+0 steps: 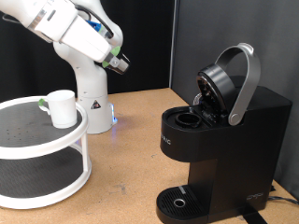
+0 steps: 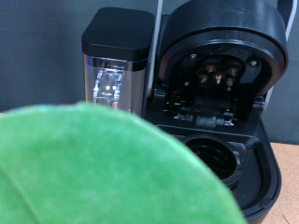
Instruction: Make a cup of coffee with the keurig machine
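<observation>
Toward the exterior view's top, left of centre, the white robot arm (image 1: 70, 33) carries its hand (image 1: 120, 63) well above the desk (image 1: 131, 149), with a small green-marked object at its tip; whether the fingers are apart or pressed together cannot be told from either picture. From the hand, the keurig machine (image 1: 220, 140) lies toward the exterior view's right and lower down, its silver-grey lid handle (image 1: 245, 84) swung up and its brew head (image 1: 213, 82) tilted back, so that the round pod chamber (image 1: 190, 119) stands open and appears vacant. The wrist view looks straight at this raised lid and the dark chamber (image 2: 213, 157) beneath it, which suggests that the hand's axis points at the machine; a large blurred green shape (image 2: 103, 168) fills the near part of that view, probably a pod top held at the fingers, though no grip is visible. The cup (image 1: 62, 108) stands upright on the upper tier of a round white shelf (image 1: 47, 140) at the exterior view's left, well apart from the machine, and the drip tray (image 1: 177, 201) is bare.
</observation>
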Controlling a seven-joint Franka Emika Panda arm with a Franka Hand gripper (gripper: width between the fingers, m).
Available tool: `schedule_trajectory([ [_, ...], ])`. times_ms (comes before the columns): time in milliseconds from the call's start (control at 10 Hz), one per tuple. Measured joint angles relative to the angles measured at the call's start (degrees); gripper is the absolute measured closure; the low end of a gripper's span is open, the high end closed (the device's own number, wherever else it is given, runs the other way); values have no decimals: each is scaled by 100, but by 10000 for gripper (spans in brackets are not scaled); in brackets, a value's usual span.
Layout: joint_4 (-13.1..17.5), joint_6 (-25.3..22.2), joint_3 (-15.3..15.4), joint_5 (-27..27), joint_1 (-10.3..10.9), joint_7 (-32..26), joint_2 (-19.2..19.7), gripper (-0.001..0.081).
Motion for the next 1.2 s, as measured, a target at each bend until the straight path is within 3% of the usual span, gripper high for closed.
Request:
schedule_trajectory([
  [400,41,713,594,25,88,423,-10,339],
  [600,152,627,848,-10,165,682,42,339],
  [800,239,512,993,-126,202,928,107,339],
  [1000,182,1006,1133,-180,199,1191,110,339],
  [1200,159,1121,1183,-152,200,1226,111,339],
])
